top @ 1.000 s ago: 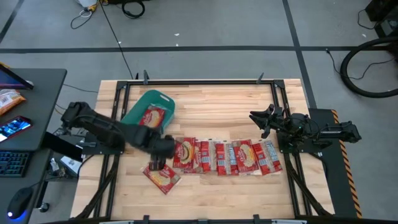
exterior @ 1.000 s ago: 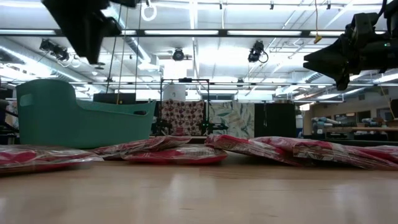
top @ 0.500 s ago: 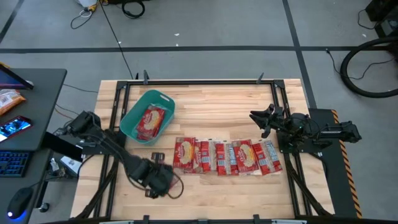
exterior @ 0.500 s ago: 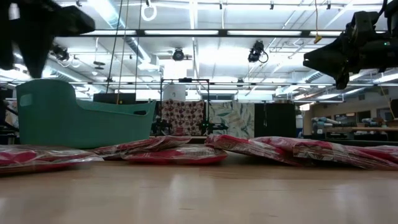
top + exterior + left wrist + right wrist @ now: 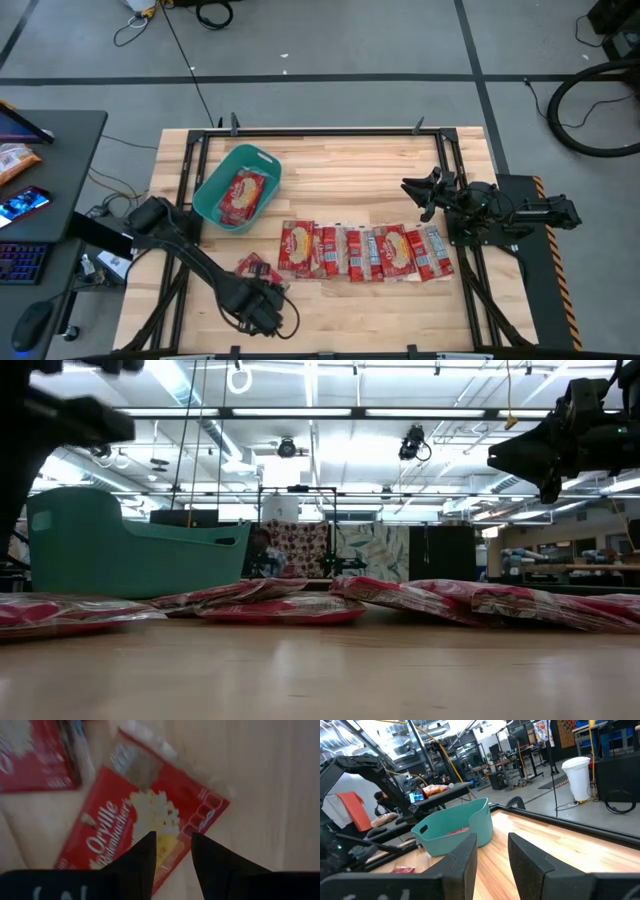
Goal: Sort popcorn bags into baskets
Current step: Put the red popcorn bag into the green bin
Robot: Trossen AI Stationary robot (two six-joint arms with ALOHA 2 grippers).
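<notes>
the left gripper (image 5: 262,310), fingers narrowly parted, hung over a red popcorn bag (image 5: 145,827) lying on the wood near the teal plastic tub (image 5: 212,187), which held more than one packet (image 5: 240,193), while the right gripper (image 5: 415,193) waited, fingers parted, well apart from it.

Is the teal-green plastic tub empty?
No, the high view shows red popcorn bags lying inside the teal-green plastic tub.
</notes>
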